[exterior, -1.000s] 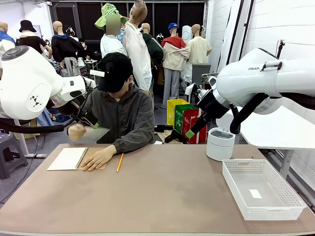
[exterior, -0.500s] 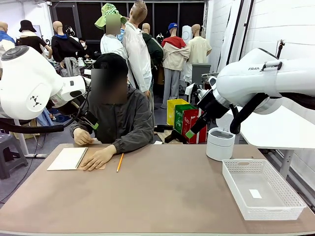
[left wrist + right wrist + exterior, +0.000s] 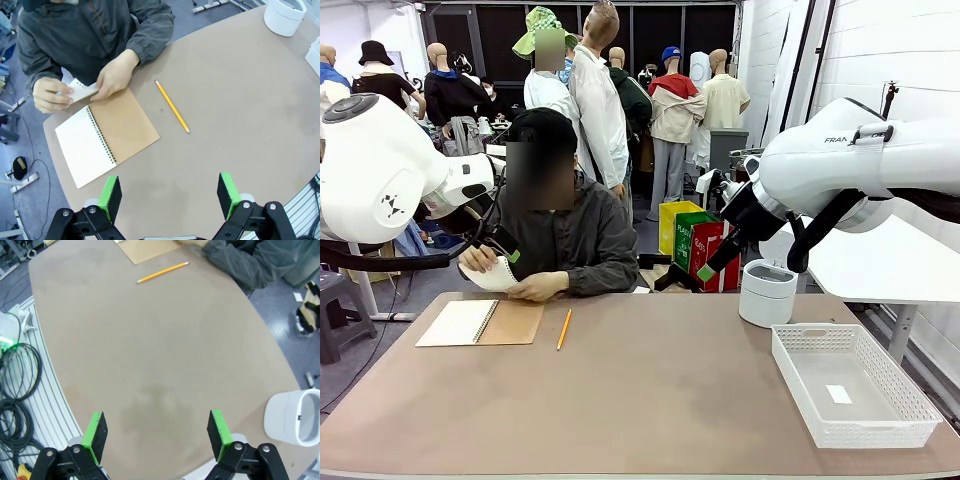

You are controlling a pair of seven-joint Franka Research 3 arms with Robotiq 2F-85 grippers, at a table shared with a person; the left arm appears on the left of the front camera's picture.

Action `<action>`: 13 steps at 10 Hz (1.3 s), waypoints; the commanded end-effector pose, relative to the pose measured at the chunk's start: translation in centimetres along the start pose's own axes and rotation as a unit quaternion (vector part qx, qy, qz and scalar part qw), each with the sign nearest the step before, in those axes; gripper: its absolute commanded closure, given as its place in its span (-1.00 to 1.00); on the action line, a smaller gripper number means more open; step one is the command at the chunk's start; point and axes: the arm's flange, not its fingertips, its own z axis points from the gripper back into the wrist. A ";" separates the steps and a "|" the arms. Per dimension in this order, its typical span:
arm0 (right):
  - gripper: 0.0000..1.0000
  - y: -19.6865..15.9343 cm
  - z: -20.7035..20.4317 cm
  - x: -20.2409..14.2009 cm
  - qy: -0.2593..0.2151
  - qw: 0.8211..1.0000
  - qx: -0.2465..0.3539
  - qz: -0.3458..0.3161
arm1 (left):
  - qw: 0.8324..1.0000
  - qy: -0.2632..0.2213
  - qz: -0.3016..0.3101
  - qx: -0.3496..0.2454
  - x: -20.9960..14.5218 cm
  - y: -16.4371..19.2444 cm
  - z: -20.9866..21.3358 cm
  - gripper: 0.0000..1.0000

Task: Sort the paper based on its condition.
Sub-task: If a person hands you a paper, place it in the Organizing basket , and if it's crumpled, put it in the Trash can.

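Note:
The paper (image 3: pixel 496 276) is a small white sheet that the person at the far side holds in both hands, just above the table's far edge; it also shows as the paper (image 3: pixel 80 91) between those hands. My left gripper (image 3: pixel 169 195) hangs open high over the table, well short of the sheet, with nothing between its green pads. My right gripper (image 3: pixel 157 429) is also open and empty, raised above the table's middle.
A spiral notebook (image 3: pixel 480 322) lies open at the far left with a yellow pencil (image 3: pixel 563 328) beside it. A white basket (image 3: pixel 850 385) stands at the right, and a white round bin (image 3: pixel 767 293) behind it. The person's sleeve (image 3: pixel 250 262) rests along the far edge.
The person's hand has left the notebook and joined the other one on the sheet, now held a little higher before the chest. Neither arm has moved.

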 end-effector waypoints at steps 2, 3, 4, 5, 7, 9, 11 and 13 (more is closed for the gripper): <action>-1.00 0.0 0.0 0.0 0.000 1.000 -0.001 0.001 | 1.000 0.003 0.001 -0.001 0.0 0.1 0.1 -1.00; -1.00 0.0 0.0 0.0 0.000 1.000 -0.001 0.001 | 1.000 0.003 0.001 -0.001 0.0 0.1 0.1 -1.00; -1.00 0.0 0.0 0.0 0.000 1.000 -0.001 0.001 | 1.000 0.003 0.001 -0.001 0.0 0.1 0.1 -1.00; -1.00 0.0 0.0 0.0 0.000 1.000 -0.001 0.001 | 1.000 0.003 0.001 -0.001 0.0 0.1 0.1 -1.00; -1.00 0.0 0.0 0.0 0.000 1.000 -0.001 0.001 | 1.000 0.003 0.001 -0.001 0.0 0.1 0.1 -1.00; -1.00 0.0 0.0 0.0 0.000 1.000 -0.001 0.001 | 1.000 0.003 0.001 -0.001 0.0 0.1 0.1 -1.00; -1.00 0.0 0.0 0.0 0.000 1.000 -0.001 0.001 | 1.000 0.003 0.001 -0.001 0.0 0.1 0.1 -1.00; -1.00 0.0 0.0 0.0 0.000 1.000 -0.001 0.001 | 1.000 0.003 0.001 -0.001 0.0 0.1 0.1 -1.00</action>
